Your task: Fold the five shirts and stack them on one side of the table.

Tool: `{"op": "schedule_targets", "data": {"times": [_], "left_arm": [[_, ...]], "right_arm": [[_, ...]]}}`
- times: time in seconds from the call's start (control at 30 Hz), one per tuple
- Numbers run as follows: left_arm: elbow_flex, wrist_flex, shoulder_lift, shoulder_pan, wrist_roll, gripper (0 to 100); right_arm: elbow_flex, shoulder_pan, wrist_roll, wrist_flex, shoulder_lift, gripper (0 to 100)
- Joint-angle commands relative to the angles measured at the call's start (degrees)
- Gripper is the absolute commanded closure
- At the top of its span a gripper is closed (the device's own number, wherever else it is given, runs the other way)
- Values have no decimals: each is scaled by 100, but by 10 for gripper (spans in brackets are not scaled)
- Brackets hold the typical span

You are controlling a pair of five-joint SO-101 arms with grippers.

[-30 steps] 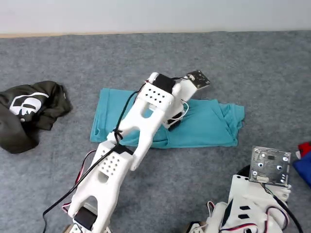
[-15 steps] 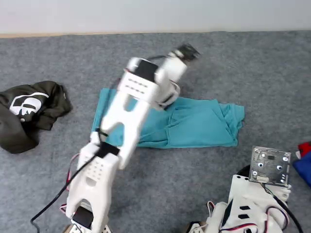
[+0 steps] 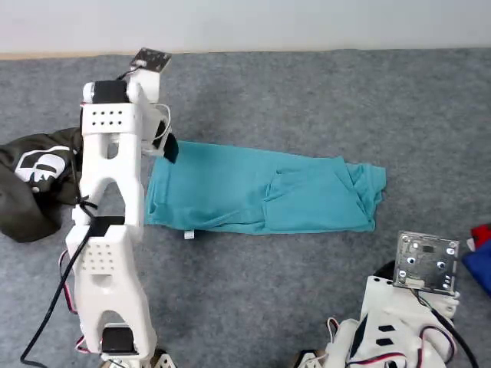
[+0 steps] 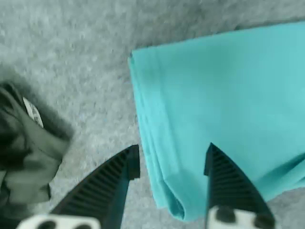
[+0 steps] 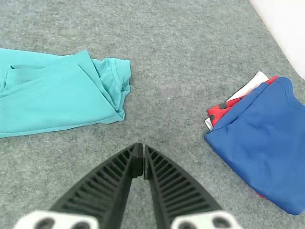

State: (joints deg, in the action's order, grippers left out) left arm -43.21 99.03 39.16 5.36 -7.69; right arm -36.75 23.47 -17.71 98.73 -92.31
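A teal shirt [image 3: 261, 197] lies folded lengthwise in a long strip across the middle of the grey table. My left gripper [image 3: 163, 146] hangs over its left end, open, with the shirt's folded edge [image 4: 157, 157] below and between the fingers [image 4: 119, 174]. A crumpled dark shirt with a white print [image 3: 42, 180] [image 4: 19, 157] lies at the table's left edge, also seen beside the left gripper. My right gripper [image 5: 143, 160] is shut and empty, high over bare carpet, short of the teal shirt's sleeve end [image 5: 107, 83].
A blue shirt [image 5: 259, 143] lies on a red and white one at the table's right side, its corner showing in the high view [image 3: 481, 261]. The right arm's base [image 3: 399, 322] sits at the front right. The far wall edge runs along the back.
The left arm has swung from the middle of the teal shirt to its left end. The shirt's left part now lies flatter and uncovered. The right arm has not moved.
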Motion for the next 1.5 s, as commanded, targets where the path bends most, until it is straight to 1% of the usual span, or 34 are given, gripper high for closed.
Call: {"op": "schedule_targets", "data": {"times": [0.0, 0.4, 0.87, 1.1, 1.23, 1.33, 1.4, 1.47], "left_arm": [[119, 149, -396, 105, 26, 765], [242, -141, 264, 316, -132, 764], [242, -229, 1196, 299, -132, 765], [180, -202, 1319, 202, -132, 772], [435, -202, 1319, -35, -149, 844], [576, -193, 1319, -255, -448, 930], [664, -193, 1319, -387, -519, 978], [708, -149, 1310, -448, -510, 998]], "right_arm": [[79, 40, 70, 4, -4, 989], [79, 48, 70, 13, -4, 989], [79, 48, 70, 13, -4, 989], [79, 48, 70, -13, -4, 989], [79, 48, 70, -13, -4, 989], [79, 48, 70, -13, -4, 989], [79, 48, 70, -13, -4, 989], [97, 48, 70, -13, -4, 989]]}}
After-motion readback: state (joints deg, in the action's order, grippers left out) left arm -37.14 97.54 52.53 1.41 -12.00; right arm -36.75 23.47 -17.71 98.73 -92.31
